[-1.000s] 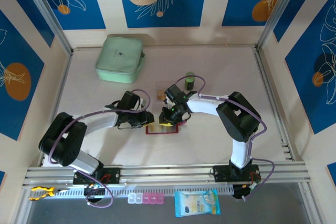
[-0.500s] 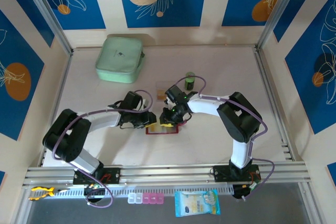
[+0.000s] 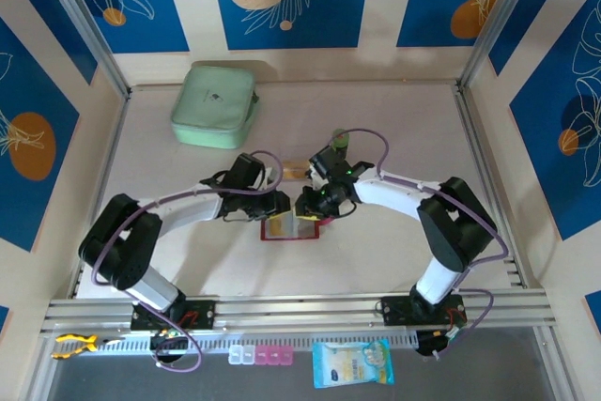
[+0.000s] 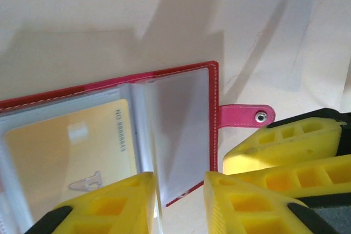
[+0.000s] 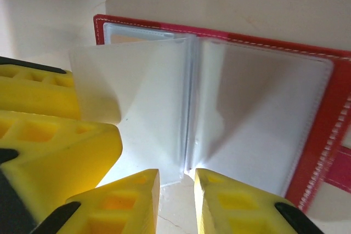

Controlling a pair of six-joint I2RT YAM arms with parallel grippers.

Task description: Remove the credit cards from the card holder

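Observation:
The card holder (image 3: pixel 289 228) lies open on the table, dark red with clear sleeves (image 5: pixel 258 119) fanned up. A yellowish credit card (image 4: pixel 71 152) sits in the sleeve left of the spine in the left wrist view. The snap tab (image 4: pixel 247 116) sticks out to the right. My left gripper (image 4: pixel 180 204) stands open at the holder's far edge, with one upright clear sleeve (image 4: pixel 181 124) between its fingers and close to the left one. My right gripper (image 5: pixel 176 201) is open too, its tips either side of the sleeve spine. The two grippers nearly touch over the holder (image 3: pixel 293 204).
A small tan rectangle (image 3: pixel 296 171) lies on the table just behind the grippers, with a green bottle (image 3: pixel 340 141) beyond it. The mint-green zip case (image 3: pixel 214 105) sits at the back left. Metal rails run along the table's front edge (image 3: pixel 300 310).
Both grippers have shifted back and slightly right over the holder, and the right arm's elbow has swung out to the right. More of the pale sleeves shows now.

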